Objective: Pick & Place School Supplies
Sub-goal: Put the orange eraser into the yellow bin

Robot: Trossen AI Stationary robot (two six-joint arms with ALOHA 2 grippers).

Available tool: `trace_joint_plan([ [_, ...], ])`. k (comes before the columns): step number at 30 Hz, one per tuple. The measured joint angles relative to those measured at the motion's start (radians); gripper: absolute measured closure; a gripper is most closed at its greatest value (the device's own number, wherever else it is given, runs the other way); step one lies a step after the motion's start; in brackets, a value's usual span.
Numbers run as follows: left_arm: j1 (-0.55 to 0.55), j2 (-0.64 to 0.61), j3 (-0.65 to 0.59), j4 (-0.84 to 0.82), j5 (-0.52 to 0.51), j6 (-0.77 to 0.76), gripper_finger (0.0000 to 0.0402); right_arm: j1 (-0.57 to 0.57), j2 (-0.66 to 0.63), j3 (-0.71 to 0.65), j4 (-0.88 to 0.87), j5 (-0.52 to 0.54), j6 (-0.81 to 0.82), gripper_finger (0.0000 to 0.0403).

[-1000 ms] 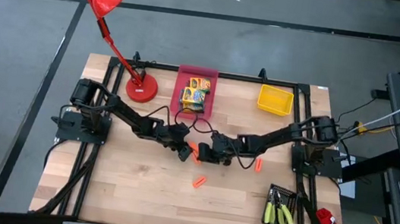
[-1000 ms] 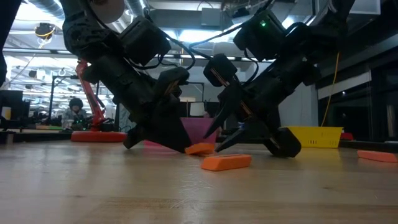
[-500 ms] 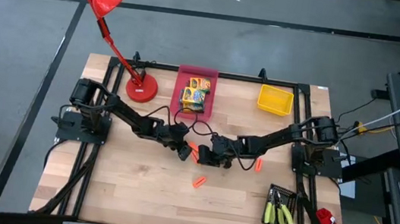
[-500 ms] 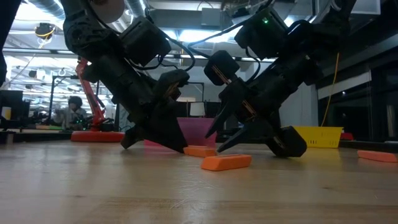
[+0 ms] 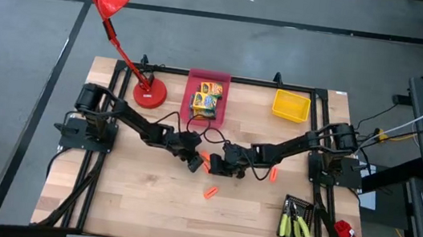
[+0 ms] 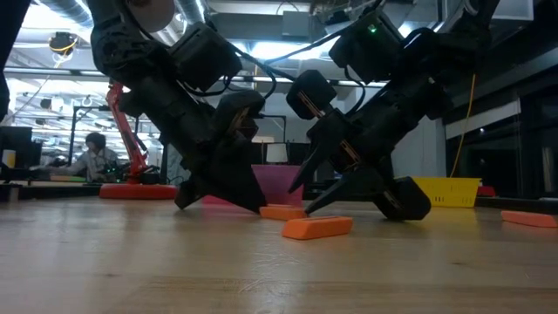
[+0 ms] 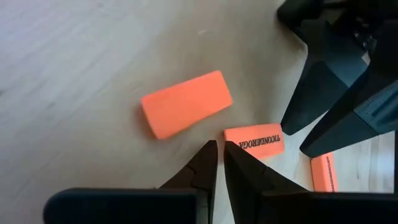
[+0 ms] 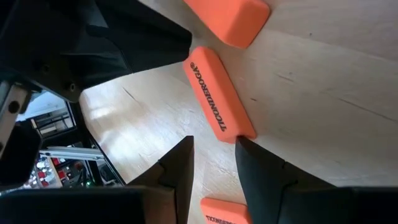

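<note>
Three thumb-sized orange pieces lie flat on the table. A lettered one (image 5: 205, 160) sits between the two grippers at mid-table, a second (image 5: 210, 192) is nearer the near edge, and a third (image 5: 273, 174) is to the right. My left gripper (image 5: 196, 161) is shut, its tips (image 7: 220, 163) just beside the lettered piece (image 7: 253, 142). My right gripper (image 5: 217, 166) is open (image 8: 214, 143), and the lettered piece (image 8: 216, 99) lies just ahead of one finger. Crayon boxes (image 5: 206, 99) rest in the pink bin. Green-handled pliers (image 5: 294, 223) lie in a black tray. My left gripper's shut fingertips (image 7: 233, 154) stand at one end of the lettered orange piece (image 7: 235, 140); I cannot tell whether they touch it. My right gripper has one fingertip (image 8: 247, 149) against the other end of that piece (image 8: 244, 130), slanting down from the table's right. The piece lies flat on the table, outside the gap.
The pink bin (image 5: 197, 80) and the yellow bin (image 5: 291, 106) stand at the far edge. The red lamp's base (image 5: 150, 93) is left of the pink bin. The black tray (image 5: 298, 202) sits at the near right. Bare wood stretches across the near left of the table.
The lettered orange piece between the grippers was slightly tipped a second ago and now lies flat on the table. Both grippers have stayed low beside it, hardly moving.
</note>
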Motion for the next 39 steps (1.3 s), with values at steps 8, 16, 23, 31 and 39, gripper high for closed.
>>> trace_joint_plan([
  [8, 0.016, 0.004, 0.021, -0.007, 0.039, 0.038, 0.0352, 0.000, 0.000, -0.001, 0.000, -0.008, -0.005, 0.0282],
  [16, 0.020, 0.003, 0.023, 0.011, 0.082, 0.043, 0.0339, 0.003, 0.000, -0.001, 0.000, -0.004, -0.006, 0.0282],
  [23, 0.017, 0.002, 0.025, -0.002, 0.047, 0.037, 0.0345, 0.005, 0.000, 0.000, 0.000, 0.000, -0.010, 0.0282],
  [31, 0.013, 0.028, 0.031, -0.005, 0.031, 0.016, 0.0348, 0.005, -0.012, -0.002, 0.008, 0.005, -0.003, 0.0282],
  [39, 0.005, 0.030, 0.031, -0.045, 0.017, 0.005, 0.0356, 0.015, -0.046, -0.002, 0.013, 0.038, 0.006, 0.0282],
])
